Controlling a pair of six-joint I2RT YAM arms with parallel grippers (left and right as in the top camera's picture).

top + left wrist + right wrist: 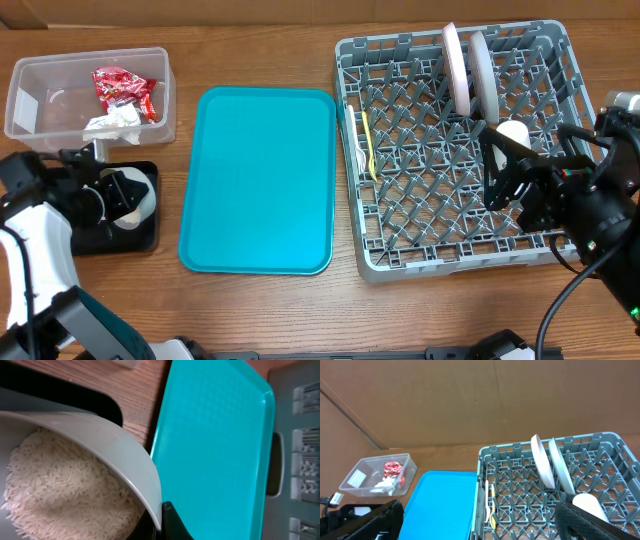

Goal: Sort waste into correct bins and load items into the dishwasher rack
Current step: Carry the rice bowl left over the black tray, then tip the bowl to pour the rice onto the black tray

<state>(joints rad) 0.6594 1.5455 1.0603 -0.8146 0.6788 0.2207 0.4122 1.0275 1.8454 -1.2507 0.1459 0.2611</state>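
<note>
My left gripper is shut on the rim of a pale bowl, which it holds tilted over the black tray. White rice grains fill the bowl. The clear tub holds a red wrapper and a crumpled white napkin. In the grey dishwasher rack, two plates stand on edge, with a white cup beside them. A white fork and a yellow spoon lie at its left side. My right gripper hovers open over the rack's right half, holding nothing.
A large teal tray lies between the two bins and the rack, its right edge close to the rack's wall. A cardboard wall rises behind the table.
</note>
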